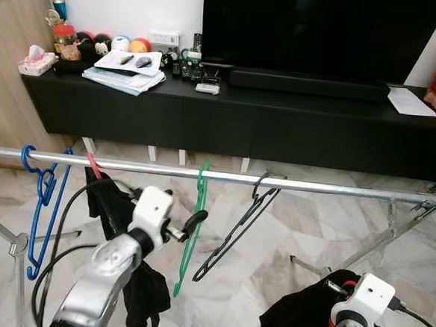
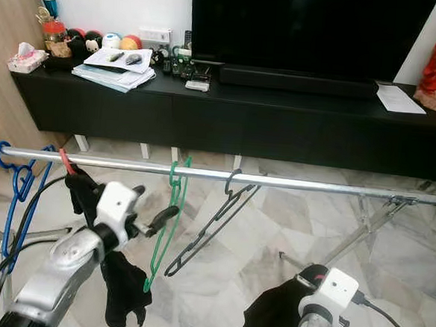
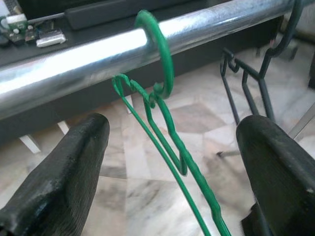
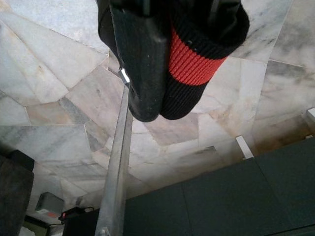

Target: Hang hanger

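I see the green hanger (image 1: 192, 229) hooked over the metal rail (image 1: 314, 186), its thin wire frame hanging down and slanting a little to the left at the bottom. In the left wrist view its hook (image 3: 160, 54) curls fully over the bar. My left gripper (image 1: 196, 220) sits just at the hanger's neck, fingers (image 3: 64, 172) spread wide on either side of the wire and gripping nothing. Right of it a black hanger (image 1: 236, 232) hangs tilted from the same rail, with a bare stretch of bar beyond it to the right end. Left are a blue hanger (image 1: 41, 203) and a dark garment (image 1: 125, 254). My right gripper (image 4: 147, 73) is low at the near right, pinched onto a black and red cloth (image 4: 194, 54). Beyond the rail stands a black cabinet (image 1: 281, 123).
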You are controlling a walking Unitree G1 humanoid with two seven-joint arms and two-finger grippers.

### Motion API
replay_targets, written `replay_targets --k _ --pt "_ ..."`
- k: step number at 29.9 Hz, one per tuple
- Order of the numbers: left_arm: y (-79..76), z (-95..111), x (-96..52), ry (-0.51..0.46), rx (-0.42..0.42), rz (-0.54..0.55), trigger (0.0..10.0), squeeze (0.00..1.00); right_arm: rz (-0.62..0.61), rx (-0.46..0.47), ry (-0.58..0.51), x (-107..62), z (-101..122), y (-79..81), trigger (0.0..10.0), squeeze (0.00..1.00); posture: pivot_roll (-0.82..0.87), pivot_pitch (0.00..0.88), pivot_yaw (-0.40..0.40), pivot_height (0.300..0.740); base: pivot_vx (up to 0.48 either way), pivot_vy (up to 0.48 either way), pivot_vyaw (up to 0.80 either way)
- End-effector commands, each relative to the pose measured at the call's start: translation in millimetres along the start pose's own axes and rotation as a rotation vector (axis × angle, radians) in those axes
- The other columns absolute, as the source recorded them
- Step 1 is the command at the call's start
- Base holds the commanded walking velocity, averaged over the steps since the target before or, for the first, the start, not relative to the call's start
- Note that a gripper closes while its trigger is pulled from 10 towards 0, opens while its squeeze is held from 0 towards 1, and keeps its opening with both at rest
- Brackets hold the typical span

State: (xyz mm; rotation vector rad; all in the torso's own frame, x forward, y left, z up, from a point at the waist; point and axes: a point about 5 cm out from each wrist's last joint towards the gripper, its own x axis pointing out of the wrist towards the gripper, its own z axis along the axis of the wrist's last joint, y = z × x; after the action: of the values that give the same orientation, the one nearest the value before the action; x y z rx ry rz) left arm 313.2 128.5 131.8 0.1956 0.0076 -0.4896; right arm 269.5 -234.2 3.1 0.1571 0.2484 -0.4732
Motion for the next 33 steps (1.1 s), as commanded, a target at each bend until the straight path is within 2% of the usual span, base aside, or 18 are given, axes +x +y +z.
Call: replay_targets --k 1,3,7,14,15,16,17,18,27,33 --pt "-0.2 -3.0 6.0 0.06 0.039 -0.014 10.0 0.0 0.0 0.0 0.002 1.3 1.3 0.4 10.0 0.0 -0.05 0.099 0.002 0.74 0.0 0.0 0.0" --pt "2.0 -3.6 15.0 0.113 0.076 -0.024 10.0 0.0 0.003 -0.001 0.005 1.5 1.3 0.6 10.0 0.0 -0.06 0.097 0.001 0.74 0.0 0.0 0.0" --pt "6.8 -3.9 26.1 0.185 0.074 -0.012 10.0 0.0 0.006 0.0 0.008 2.0 1.7 0.7 10.0 0.0 -0.06 0.096 -0.001 0.74 0.0 0.0 0.0" --pt "7.5 1.9 41.7 0.213 0.055 -0.01 10.0 0.0 0.016 -0.002 0.011 3.2 2.8 1.7 10.0 0.0 -0.06 0.09 -0.007 0.74 0.0 0.0 0.0" --pt "7.1 3.1 43.1 0.212 0.053 -0.012 9.7 0.0 0.017 -0.002 0.011 3.3 3.0 2.0 10.0 0.0 -0.06 0.09 -0.007 0.74 0.0 0.0 0.0" --pt "5.9 5.0 45.3 0.21 0.05 -0.019 1.3 0.0 0.019 -0.001 0.011 3.5 3.2 2.4 10.0 0.0 -0.06 0.088 -0.006 0.74 0.0 0.0 0.0" --pt "5.5 5.3 46.2 0.211 0.05 -0.022 0.4 0.0 0.019 -0.001 0.011 3.5 3.3 2.5 10.0 0.0 -0.06 0.088 -0.006 0.74 0.0 0.0 0.0" --pt "4.3 5.8 47.4 0.214 0.049 -0.031 0.0 0.0 0.021 -0.001 0.013 3.5 3.2 2.6 10.0 0.0 -0.06 0.087 -0.006 0.74 0.0 0.0 0.0" --pt "-3.9 -1.7 50.7 0.276 0.066 -0.079 0.0 0.0 0.03 0.0 0.024 3.7 2.3 3.5 10.0 0.0 -0.06 0.083 -0.003 0.74 0.0 0.0 0.0" --pt "-9.0 -0.2 52.8 0.272 0.057 -0.092 0.0 0.0 0.033 0.001 0.029 3.6 1.8 4.4 10.0 0.0 -0.06 0.085 -0.003 0.74 0.0 0.0 0.0"
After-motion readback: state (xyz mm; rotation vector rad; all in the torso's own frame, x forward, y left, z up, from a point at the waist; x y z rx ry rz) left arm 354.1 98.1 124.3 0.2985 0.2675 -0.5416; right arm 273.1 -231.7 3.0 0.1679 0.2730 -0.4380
